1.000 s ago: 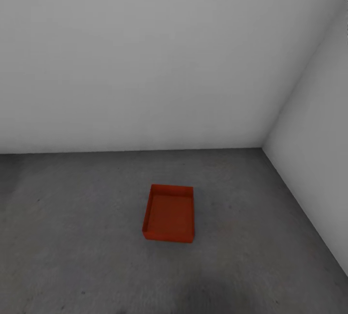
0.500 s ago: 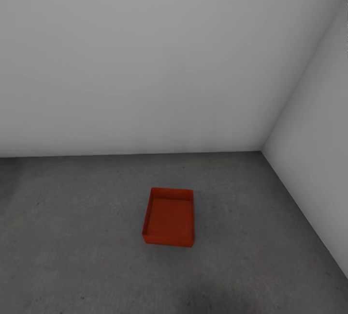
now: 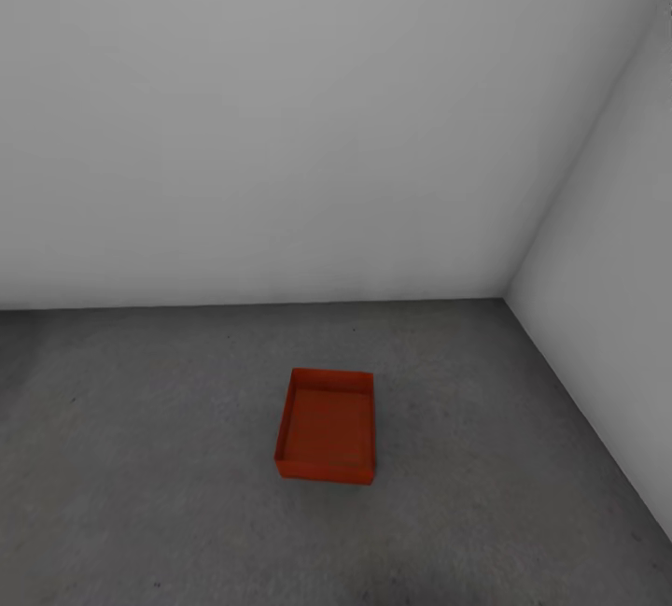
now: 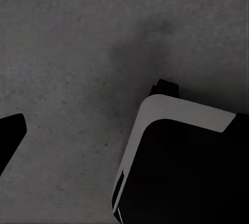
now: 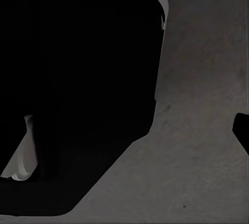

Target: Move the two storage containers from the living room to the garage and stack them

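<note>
One orange-red container [image 3: 326, 427] sits on the grey floor [image 3: 140, 457] near the white wall corner; whether either hand is apart or together, I cannot tell.

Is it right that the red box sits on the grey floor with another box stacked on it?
Not quite. The red box does sit on the grey floor, but the head view shows it open and empty, with nothing stacked on it.

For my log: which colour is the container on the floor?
Orange-red container; head view shows it best.
</note>
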